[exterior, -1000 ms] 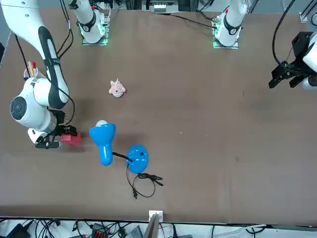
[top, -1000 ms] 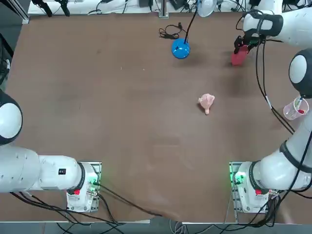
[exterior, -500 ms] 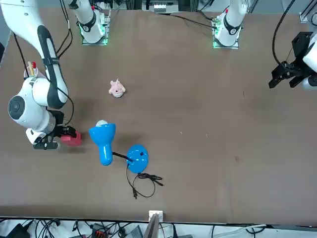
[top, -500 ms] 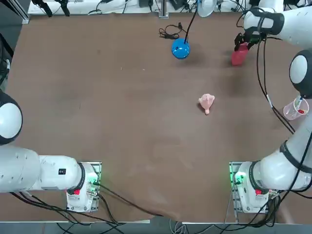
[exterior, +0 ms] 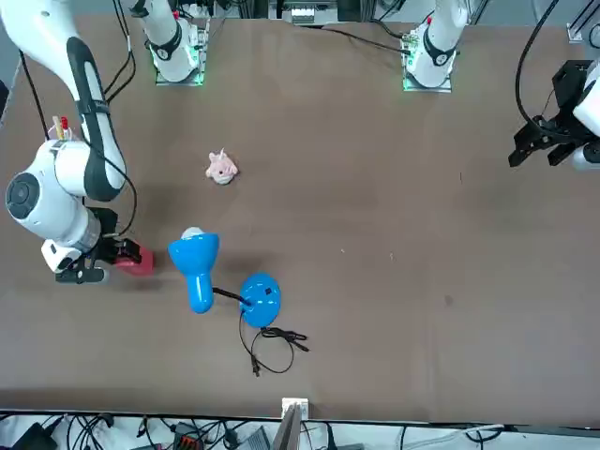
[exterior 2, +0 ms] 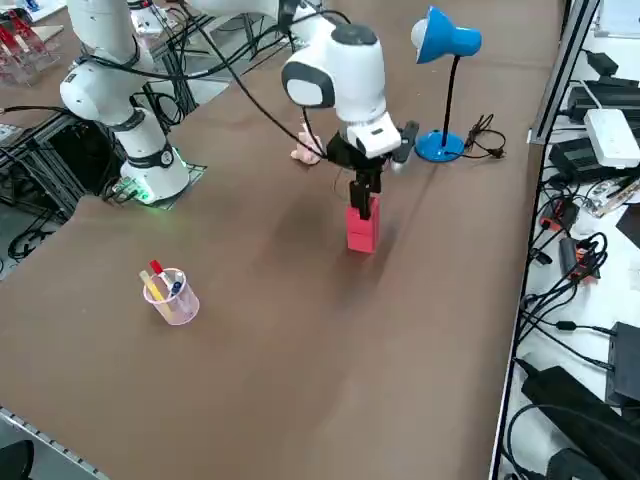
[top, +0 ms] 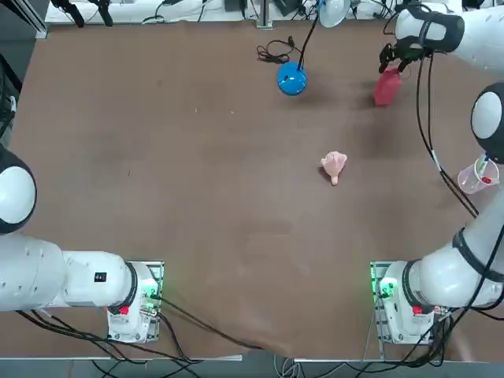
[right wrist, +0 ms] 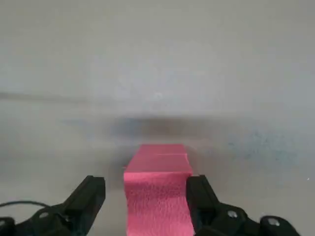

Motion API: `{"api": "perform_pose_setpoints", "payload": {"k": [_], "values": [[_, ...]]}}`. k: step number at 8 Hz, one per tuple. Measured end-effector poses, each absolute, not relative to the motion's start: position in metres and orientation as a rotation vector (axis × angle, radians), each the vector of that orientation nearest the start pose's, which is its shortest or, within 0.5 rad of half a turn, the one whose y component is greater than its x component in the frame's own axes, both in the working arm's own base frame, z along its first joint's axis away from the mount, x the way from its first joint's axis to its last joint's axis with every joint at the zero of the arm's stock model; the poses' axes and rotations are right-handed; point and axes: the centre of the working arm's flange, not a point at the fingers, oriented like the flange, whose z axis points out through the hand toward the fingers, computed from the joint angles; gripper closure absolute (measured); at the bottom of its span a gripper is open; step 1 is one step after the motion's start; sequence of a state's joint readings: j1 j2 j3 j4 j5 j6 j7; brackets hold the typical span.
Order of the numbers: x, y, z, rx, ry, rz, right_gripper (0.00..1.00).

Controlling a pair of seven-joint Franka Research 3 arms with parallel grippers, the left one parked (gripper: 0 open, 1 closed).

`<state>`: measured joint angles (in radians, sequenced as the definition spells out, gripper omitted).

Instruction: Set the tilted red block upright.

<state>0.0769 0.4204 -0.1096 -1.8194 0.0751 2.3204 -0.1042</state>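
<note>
The red block (exterior 2: 361,228) stands on end on the brown table near its far right corner and looks upright in the right side view. It also shows in the top view (top: 386,88) and the front view (exterior: 137,260). My right gripper (exterior 2: 365,193) hangs just over the block's top, open. In the right wrist view the block (right wrist: 158,196) lies between the two black fingers (right wrist: 91,189), with a clear gap on one side. The gripper (top: 394,60) points straight down at the table.
A blue desk lamp (top: 291,79) stands left of the block, its cable (top: 274,53) coiled behind it. A pale pink lumpy object (top: 334,165) lies nearer the table's middle. A clear cup of pens (top: 477,175) sits by the right edge.
My right gripper has risen a little off the red block, staying open. The block has stayed where it was, on its end.
</note>
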Motion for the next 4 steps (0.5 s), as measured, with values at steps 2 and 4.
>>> {"api": "perform_pose_setpoints", "payload": {"k": [2,4], "values": [[0.653,-0.01,0.359,-3.121,-0.065,-0.15,0.0],[0.657,-0.007,0.425,-3.11,-0.079,-0.103,0.0]]}}
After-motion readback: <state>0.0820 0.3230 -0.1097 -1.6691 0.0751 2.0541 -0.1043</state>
